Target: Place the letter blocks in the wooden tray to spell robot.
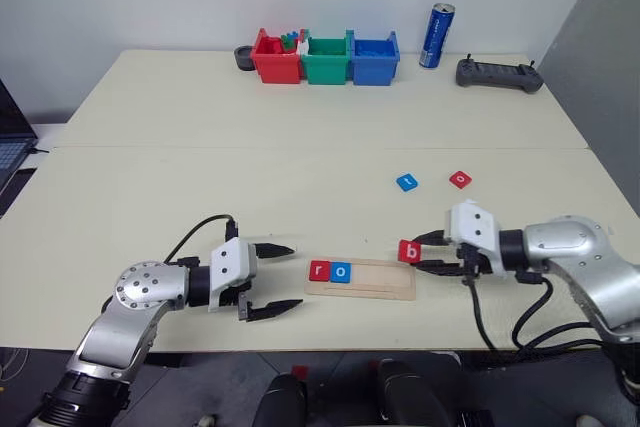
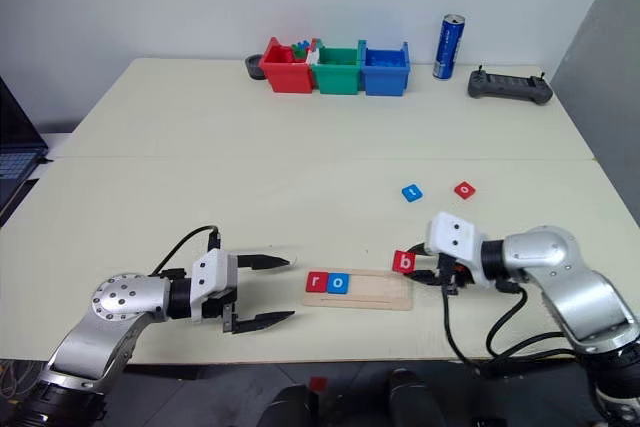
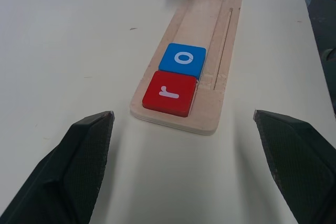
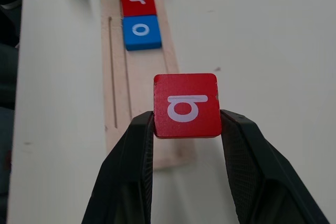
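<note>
Two claws: right claw (image 1: 428, 253) pinches b block (image 1: 409, 251); left claw (image 1: 272, 280) wide open, empty, beside tray (image 1: 385, 289).

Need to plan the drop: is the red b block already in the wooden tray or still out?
Out. The right pincer is shut on the b block, holding it above the wooden tray's right end.

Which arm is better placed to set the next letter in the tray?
Right: the right gripper already grips the red b block at the wooden tray's free end; the left gripper is open and holds nothing.
</note>
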You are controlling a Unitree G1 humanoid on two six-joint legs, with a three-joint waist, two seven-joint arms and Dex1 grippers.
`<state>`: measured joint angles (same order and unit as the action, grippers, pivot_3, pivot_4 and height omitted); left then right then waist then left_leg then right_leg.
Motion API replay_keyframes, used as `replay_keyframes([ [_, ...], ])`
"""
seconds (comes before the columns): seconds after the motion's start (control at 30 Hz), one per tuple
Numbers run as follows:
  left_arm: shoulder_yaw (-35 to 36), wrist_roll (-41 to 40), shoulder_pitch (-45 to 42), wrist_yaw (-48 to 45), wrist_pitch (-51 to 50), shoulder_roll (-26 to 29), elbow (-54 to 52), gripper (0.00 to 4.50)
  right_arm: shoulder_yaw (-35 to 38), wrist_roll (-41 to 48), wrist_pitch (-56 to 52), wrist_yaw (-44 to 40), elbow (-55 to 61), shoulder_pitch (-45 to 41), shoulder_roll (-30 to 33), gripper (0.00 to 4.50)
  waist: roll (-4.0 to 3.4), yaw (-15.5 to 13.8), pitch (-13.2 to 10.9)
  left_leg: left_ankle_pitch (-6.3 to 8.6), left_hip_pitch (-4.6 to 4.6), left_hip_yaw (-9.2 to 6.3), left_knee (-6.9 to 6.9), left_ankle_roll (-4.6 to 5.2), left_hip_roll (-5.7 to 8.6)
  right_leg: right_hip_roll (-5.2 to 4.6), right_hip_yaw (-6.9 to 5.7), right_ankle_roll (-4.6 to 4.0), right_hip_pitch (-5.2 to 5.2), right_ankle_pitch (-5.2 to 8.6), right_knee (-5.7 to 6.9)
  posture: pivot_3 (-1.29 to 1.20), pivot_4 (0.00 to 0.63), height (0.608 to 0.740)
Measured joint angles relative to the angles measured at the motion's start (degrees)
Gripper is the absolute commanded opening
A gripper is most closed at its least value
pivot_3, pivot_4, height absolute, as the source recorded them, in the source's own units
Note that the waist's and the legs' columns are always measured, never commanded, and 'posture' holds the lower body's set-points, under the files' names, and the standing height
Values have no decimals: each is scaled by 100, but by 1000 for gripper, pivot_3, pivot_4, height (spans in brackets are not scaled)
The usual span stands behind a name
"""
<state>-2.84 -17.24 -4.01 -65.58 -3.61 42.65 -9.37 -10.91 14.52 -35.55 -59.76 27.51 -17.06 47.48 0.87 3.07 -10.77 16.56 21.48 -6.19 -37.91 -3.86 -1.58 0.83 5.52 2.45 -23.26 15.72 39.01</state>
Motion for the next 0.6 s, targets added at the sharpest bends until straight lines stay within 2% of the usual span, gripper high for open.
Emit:
replay_keyframes([
  [0.27,1,2,-20,-9,0,17,3,4500,-609,-168,-616,330,162,-172,-90,1469,0,9,0,0,-1,2,0,0,0,0,1,1,0,1,-1,0,150,740],
  [0.6,0,7,-146,-2,-97,86,7,4500,-1314,-358,-909,566,-9,-712,-651,1469,0,14,0,0,0,0,1,0,0,0,-1,1,-1,1,-2,0,150,740],
])
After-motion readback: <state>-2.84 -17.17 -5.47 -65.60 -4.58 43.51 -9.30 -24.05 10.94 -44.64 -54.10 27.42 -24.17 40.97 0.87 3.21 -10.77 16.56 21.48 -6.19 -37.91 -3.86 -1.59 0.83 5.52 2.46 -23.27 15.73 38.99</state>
